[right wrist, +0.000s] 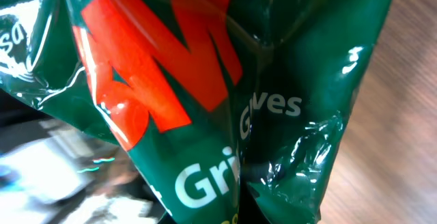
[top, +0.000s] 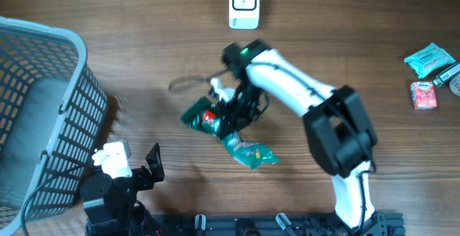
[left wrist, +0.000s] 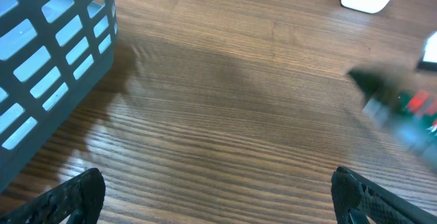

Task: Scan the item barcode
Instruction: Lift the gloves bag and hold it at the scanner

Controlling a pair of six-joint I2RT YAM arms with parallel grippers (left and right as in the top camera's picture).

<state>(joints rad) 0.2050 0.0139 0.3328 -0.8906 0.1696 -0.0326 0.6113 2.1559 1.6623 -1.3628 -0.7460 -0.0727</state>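
With your right hand [top: 230, 114] clamped on the green packet [top: 249, 150] hanging beneath it and your left hand [left wrist: 218, 193] wide, lift it off the counter [top: 359, 20] and turn its barcode face toward the white scanner [top: 244, 4] beyond.

looks like a mock shop checkout rigged up in a lab tbh: wood-grain table [top: 129, 20], grey plastic basket [top: 72, 121], small white scanner [top: 244, 4], packaged snacks [top: 430, 57] at the edge, robot arm [top: 287, 81] over it.
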